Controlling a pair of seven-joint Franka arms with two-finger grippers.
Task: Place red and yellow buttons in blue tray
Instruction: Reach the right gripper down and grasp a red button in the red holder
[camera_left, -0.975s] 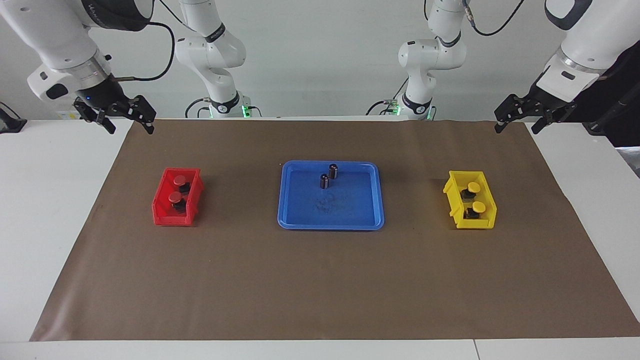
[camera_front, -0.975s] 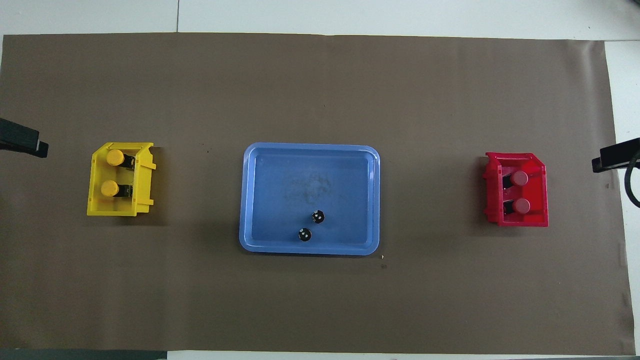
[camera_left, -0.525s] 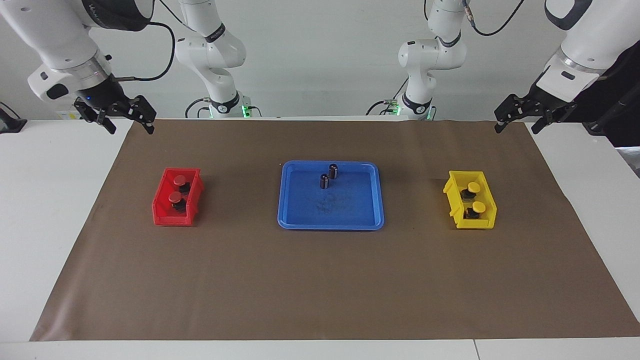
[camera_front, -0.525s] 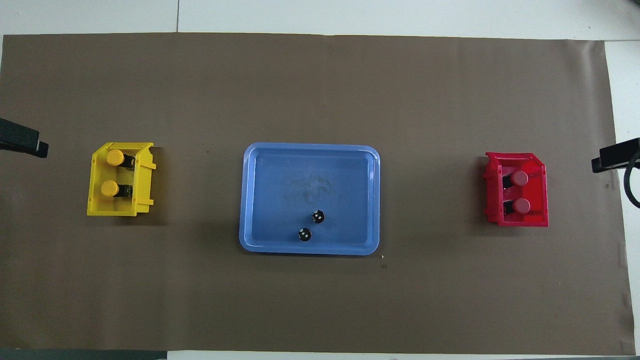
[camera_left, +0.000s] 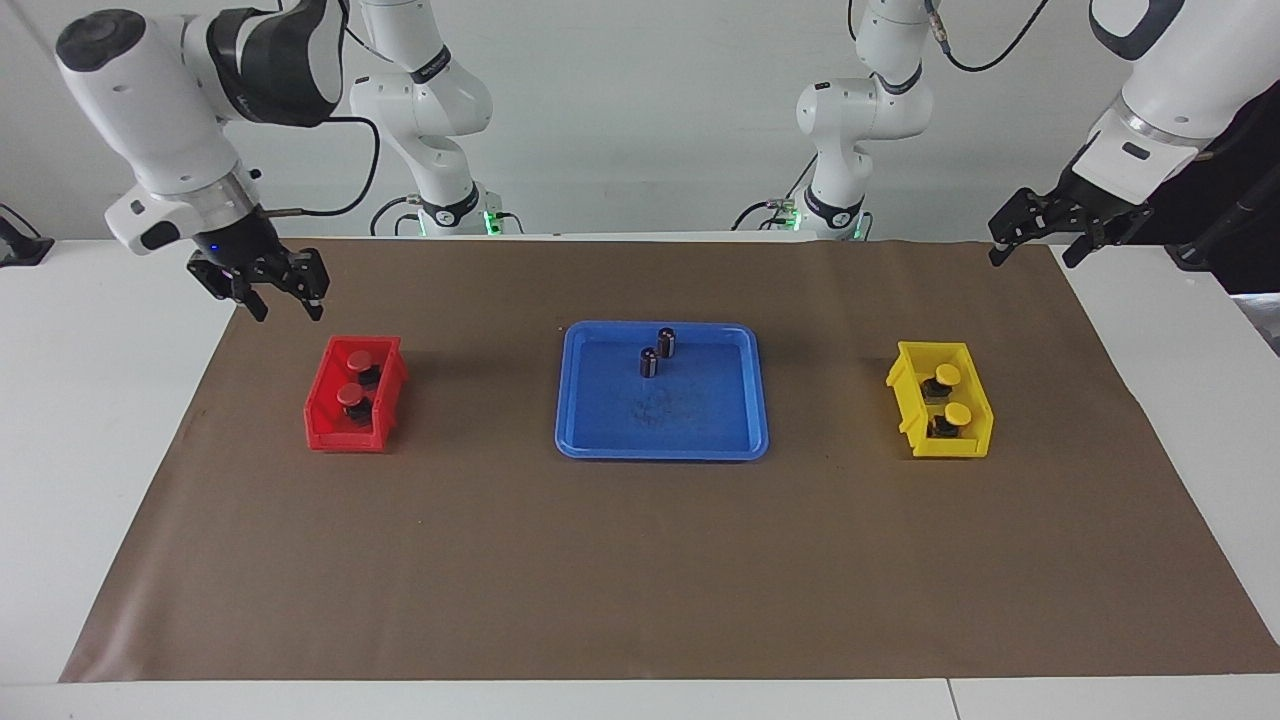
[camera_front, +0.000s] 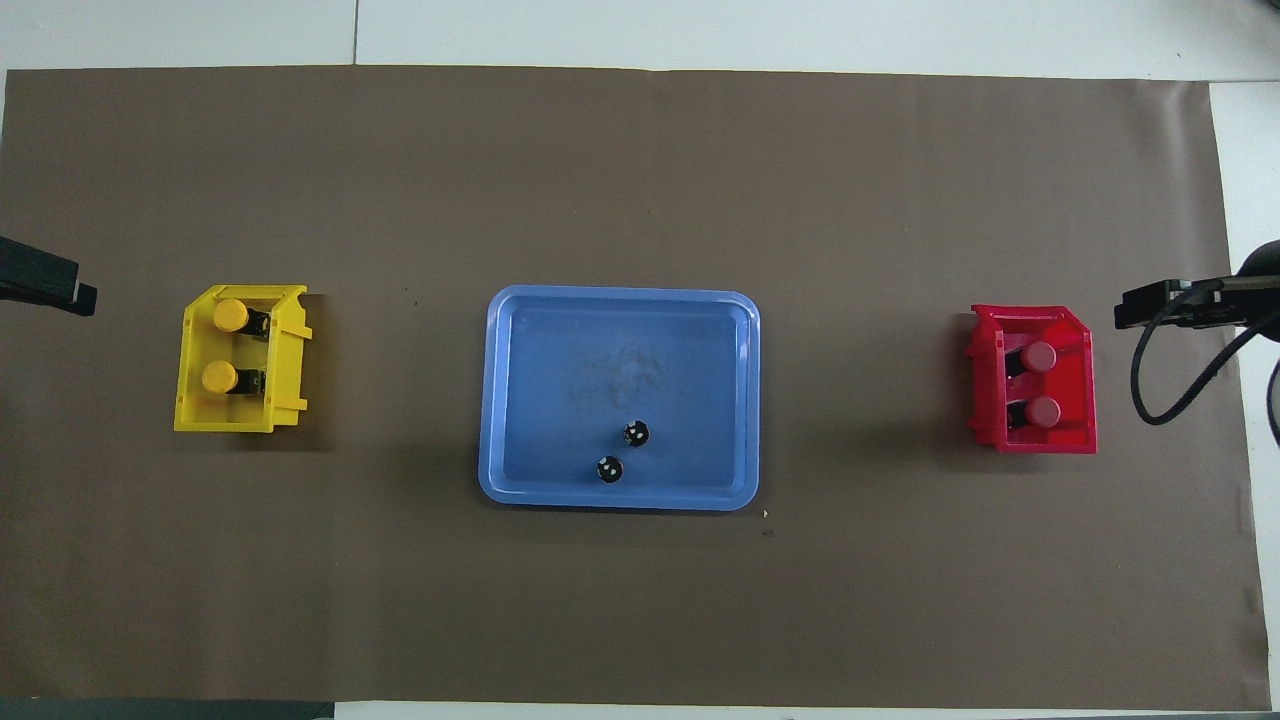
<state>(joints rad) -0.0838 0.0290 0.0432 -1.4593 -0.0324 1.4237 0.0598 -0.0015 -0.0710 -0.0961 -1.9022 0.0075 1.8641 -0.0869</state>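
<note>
I'm dropping my right gripper, upper left of frame, jaws open, toward the red bin; left gripper waits open.

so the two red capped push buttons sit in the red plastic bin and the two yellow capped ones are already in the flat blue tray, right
Not quite. The two red-capped push buttons do sit in the red plastic bin, but the two yellow-capped push buttons are in the yellow plastic bin, as the facing view shows. The flat blue plastic tray holds only two dark capless cylinders.
</note>
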